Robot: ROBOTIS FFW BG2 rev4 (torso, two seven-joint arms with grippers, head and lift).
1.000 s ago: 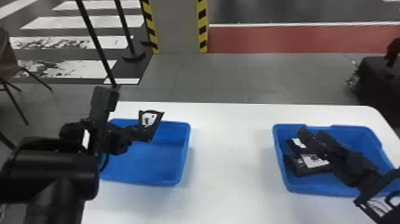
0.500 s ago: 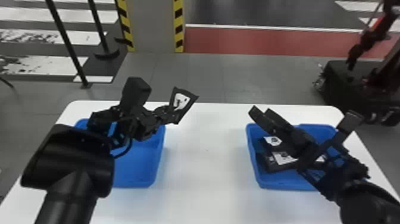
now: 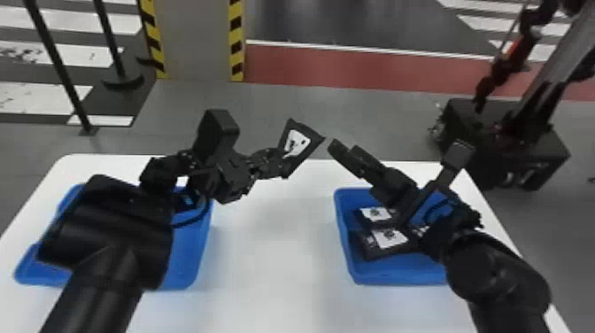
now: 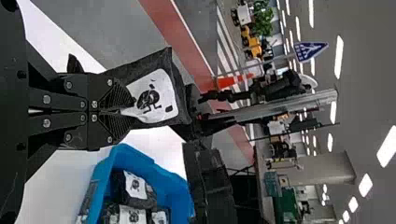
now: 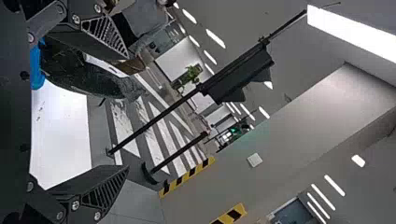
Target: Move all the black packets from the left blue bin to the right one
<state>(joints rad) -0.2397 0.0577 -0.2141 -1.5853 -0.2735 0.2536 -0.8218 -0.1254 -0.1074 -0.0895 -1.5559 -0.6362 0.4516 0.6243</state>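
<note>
The left gripper (image 3: 283, 164) clenched a soft, tilted black packet (image 3: 307, 148) with a white label, held between the blue left bin (image 3: 190, 257) and right bin (image 3: 347, 248), where labelled packets (image 3: 389, 238) overlapped. Close by, the right gripper (image 3: 347, 150) gaped empty.

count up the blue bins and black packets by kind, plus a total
Blue bins: 2
Black packets: 4 visible, one in the left gripper, three in the right bin
Total: 6, though more packets may be hidden
</note>
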